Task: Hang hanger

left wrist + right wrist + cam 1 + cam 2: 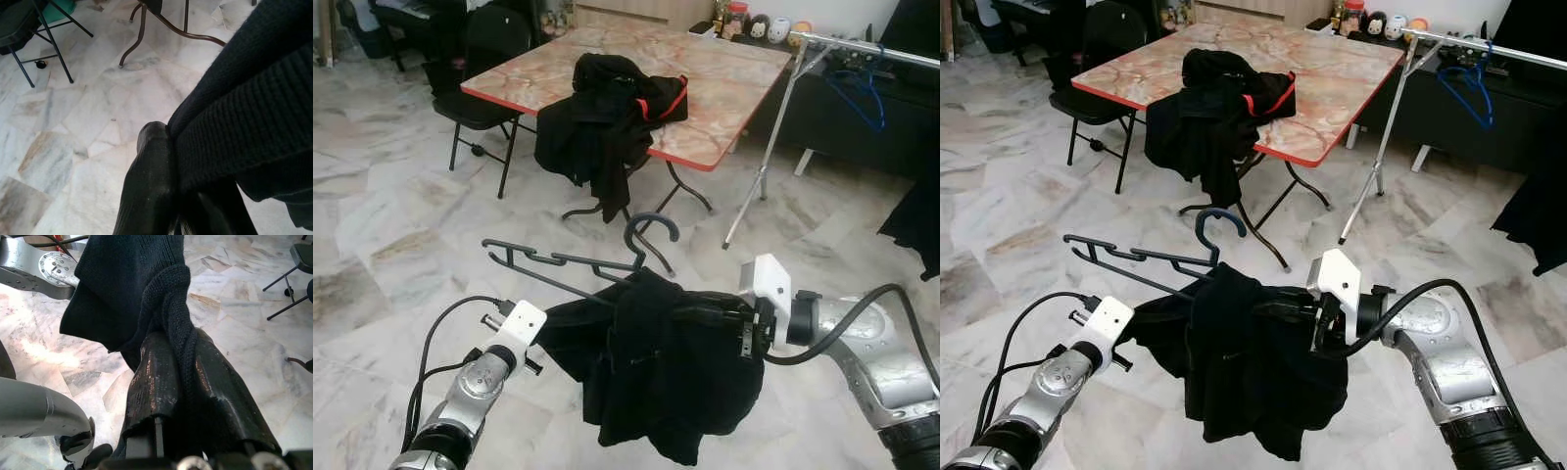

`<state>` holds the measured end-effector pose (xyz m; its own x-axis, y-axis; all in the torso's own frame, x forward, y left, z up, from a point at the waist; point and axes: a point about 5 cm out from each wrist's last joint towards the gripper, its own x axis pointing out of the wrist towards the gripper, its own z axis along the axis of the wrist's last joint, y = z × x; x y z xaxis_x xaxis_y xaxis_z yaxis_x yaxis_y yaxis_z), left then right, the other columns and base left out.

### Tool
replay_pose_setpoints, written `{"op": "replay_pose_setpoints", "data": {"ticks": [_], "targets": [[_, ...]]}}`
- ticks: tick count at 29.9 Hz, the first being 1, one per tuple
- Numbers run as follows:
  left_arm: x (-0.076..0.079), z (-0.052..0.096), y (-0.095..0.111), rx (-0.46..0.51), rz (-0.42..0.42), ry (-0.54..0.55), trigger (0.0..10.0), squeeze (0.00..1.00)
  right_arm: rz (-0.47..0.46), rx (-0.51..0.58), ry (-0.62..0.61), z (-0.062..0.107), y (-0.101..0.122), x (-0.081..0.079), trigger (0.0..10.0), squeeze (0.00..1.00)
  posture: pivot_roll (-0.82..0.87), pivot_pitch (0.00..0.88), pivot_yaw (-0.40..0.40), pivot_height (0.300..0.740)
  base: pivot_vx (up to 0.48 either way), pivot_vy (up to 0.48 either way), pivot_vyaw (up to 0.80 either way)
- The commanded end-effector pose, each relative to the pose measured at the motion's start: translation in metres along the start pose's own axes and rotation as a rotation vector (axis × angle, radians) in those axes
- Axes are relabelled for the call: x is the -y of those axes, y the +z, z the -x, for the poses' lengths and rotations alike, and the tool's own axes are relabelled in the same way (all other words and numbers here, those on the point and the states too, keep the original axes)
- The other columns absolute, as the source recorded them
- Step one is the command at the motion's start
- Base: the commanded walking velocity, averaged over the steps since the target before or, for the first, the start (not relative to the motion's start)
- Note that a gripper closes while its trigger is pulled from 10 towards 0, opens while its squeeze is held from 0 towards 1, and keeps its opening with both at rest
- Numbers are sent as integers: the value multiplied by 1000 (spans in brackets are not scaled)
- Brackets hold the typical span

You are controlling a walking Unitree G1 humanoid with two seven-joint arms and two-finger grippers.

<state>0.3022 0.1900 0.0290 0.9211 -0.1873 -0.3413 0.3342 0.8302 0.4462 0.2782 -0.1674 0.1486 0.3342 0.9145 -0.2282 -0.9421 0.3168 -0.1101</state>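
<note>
Left eye view: hanger [570, 264] under black garment [656, 367] between 2 grippers.

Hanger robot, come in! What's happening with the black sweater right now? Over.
Left gripper and right gripper both shut on black sweater. Sweater half on dark hanger, held above floor. Rail ahead right, folding table nearby.

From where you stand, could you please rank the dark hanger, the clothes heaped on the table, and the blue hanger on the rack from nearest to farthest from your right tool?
1. Dark hanger: just left of the right tool.
2. Clothes heaped on the table: ahead, mid-room.
3. Blue hanger: far right, on the rack.
</note>
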Motion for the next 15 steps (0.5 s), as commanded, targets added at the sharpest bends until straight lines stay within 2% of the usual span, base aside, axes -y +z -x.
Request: {"op": "replay_pose_setpoints", "data": {"ticks": [1,15], "targets": [[-7,4,-12,-65,3,24,10000,0,66,45,-6,3,17,2,10000,0,-137,0,8,740,0,0,-613],[-6,3,-10,-50,-9,20,10000,0,69,39,2,-1,15,1,10000,0,-134,0,9,740,0,0,-611]]}}
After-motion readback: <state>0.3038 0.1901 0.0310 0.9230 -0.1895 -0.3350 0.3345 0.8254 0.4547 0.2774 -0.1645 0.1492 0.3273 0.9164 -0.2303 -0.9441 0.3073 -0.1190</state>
